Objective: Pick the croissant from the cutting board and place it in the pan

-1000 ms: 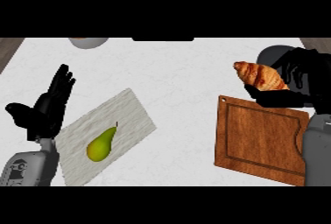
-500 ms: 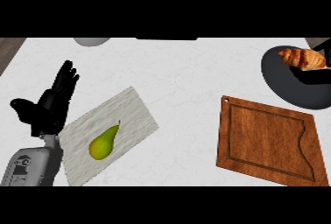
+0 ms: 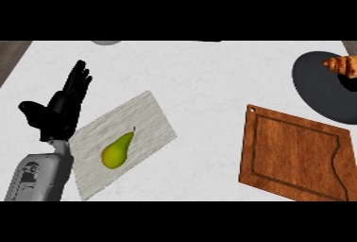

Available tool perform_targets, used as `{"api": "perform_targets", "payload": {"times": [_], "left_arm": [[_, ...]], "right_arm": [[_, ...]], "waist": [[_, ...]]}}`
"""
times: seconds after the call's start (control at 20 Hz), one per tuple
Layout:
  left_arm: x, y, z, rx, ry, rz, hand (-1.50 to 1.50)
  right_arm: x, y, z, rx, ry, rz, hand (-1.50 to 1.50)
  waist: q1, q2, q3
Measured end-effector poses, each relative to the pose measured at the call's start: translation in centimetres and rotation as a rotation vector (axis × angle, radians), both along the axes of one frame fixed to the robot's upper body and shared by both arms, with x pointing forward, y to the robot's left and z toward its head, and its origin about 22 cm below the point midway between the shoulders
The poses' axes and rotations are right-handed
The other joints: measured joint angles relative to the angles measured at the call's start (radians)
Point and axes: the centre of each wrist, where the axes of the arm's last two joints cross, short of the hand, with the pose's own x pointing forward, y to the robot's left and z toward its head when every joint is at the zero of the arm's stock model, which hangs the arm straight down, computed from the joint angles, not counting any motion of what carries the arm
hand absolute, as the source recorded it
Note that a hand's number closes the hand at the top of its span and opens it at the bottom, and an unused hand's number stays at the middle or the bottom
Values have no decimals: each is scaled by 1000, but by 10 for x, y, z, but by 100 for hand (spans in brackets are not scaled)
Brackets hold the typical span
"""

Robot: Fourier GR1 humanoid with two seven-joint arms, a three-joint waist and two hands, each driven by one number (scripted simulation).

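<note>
One hand shows whole in my head view: the left hand (image 3: 59, 111), fingers straight, holding nothing, resting far left. My croissant (image 3: 342, 65) lies over the pan (image 3: 322, 92) at far right, off the cutting board (image 3: 296, 156); my right hand is mostly unseen.

The croissant (image 3: 343, 65) and the pan (image 3: 322, 90) run off the right edge. A grey round thing (image 3: 106, 42) at the top is mostly cut away. The right robot hand is mostly out of view.
</note>
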Motion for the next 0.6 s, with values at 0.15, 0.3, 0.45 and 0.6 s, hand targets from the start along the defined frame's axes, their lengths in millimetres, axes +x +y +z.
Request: {"api": "perform_targets", "payload": {"times": [0.15, 0.3, 0.45, 0.6], "left_arm": [[2, -4, 0, -2, -6, -13, 0], [1, -8, -3, -7, -3, -24, 0], [0, -9, -3, -5, -11, -29, 0], [0, -9, -2, -4, -14, -30, 0]], "right_arm": [[0, -9, -6, 5, 3, -11, 150], [0, -13, -15, 91, 32, -4, -150], [-4, -16, -29, 210, 129, 38, -150], [-8, -18, -40, 303, 181, 88, -150]], "waist": [[11, 6, 1], [18, 8, 2], [24, 10, 3], [25, 11, 4]]}}
